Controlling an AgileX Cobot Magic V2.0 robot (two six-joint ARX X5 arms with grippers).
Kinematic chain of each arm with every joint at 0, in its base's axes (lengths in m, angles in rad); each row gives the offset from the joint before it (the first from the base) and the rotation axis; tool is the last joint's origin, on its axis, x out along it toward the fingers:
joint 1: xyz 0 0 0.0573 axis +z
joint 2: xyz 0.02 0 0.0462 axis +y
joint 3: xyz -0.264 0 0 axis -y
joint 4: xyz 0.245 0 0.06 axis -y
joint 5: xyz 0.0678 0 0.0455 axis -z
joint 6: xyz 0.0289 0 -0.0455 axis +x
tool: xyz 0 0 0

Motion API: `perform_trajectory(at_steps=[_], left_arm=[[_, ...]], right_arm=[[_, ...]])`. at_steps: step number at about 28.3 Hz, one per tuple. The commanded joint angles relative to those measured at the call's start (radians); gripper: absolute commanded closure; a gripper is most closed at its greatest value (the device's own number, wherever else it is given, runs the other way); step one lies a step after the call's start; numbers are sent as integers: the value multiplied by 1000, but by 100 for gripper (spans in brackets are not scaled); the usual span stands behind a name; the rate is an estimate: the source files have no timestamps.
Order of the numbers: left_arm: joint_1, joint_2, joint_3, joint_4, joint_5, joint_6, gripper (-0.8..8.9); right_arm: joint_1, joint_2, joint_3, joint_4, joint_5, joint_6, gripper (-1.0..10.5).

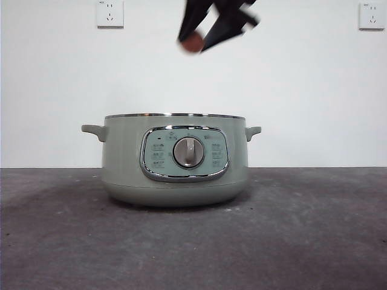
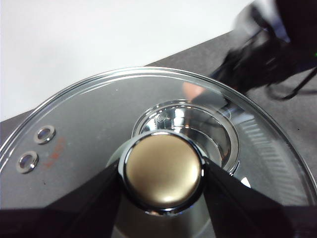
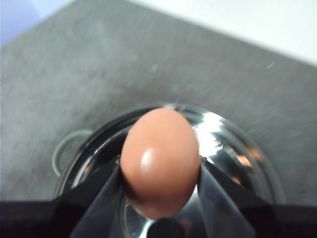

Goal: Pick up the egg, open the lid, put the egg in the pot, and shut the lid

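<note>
**Mia:** White wall [image 1: 290,90] at the back, with two sockets up high, one [image 1: 110,13] on each side [image 1: 371,15]. Grey table [image 1: 193,241] below, rough and speckled.

**Ben:** How much room is around the pot [image 1: 175,175]?

**Mia:** Lots. It sits in the middle of the table, with bare table on both sides and in front. Its top is open, with a shiny rim, and nothing but air between it and the claw above.

**Ben:** Which claw is up there?

**Mia:** The right claw [image 1: 199,41], at the top of the front view. Its two black jaws are closed on the egg [image 3: 159,161], one on each side. The right wrist view shows the pot's shiny inside under the egg.

**Ben:** What is the egg like?

**Mia:** Smooth, reddish-brown and oval.

**Ben:** And the left claw [image 2: 162,173]?

**Mia:** It grips the knob [image 2: 162,171] of the lid [image 2: 89,129], a jaw pressed on each side. The knob is round and looks golden here. The lid is clear, round glass with a shiny edge and two small metal holes [image 2: 37,148]. I can't see it in the front view.
</note>
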Motion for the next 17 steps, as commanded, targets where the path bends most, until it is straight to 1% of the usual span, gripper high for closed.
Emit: perform_trajectory(at_steps=[1, 4, 9, 12, 15, 17], left_arm=[[4, -24, 14, 42, 11, 11, 821], [4, -27, 14, 39, 11, 11, 821], [4, -29, 14, 35, 11, 11, 821], [4, -29, 14, 35, 11, 11, 821], [4, -29, 14, 35, 11, 11, 821], [4, -29, 14, 34, 11, 12, 821]], right_arm=[[19, 90, 58, -29, 0, 0, 963], [37, 168, 103, -61, 0, -17, 963], [56, 286, 119, -91, 19, -31, 963], [57, 329, 120, -103, 55, -51, 963], [57, 360, 120, -114, 61, -56, 963], [57, 380, 120, -132, 88, -79, 963]])
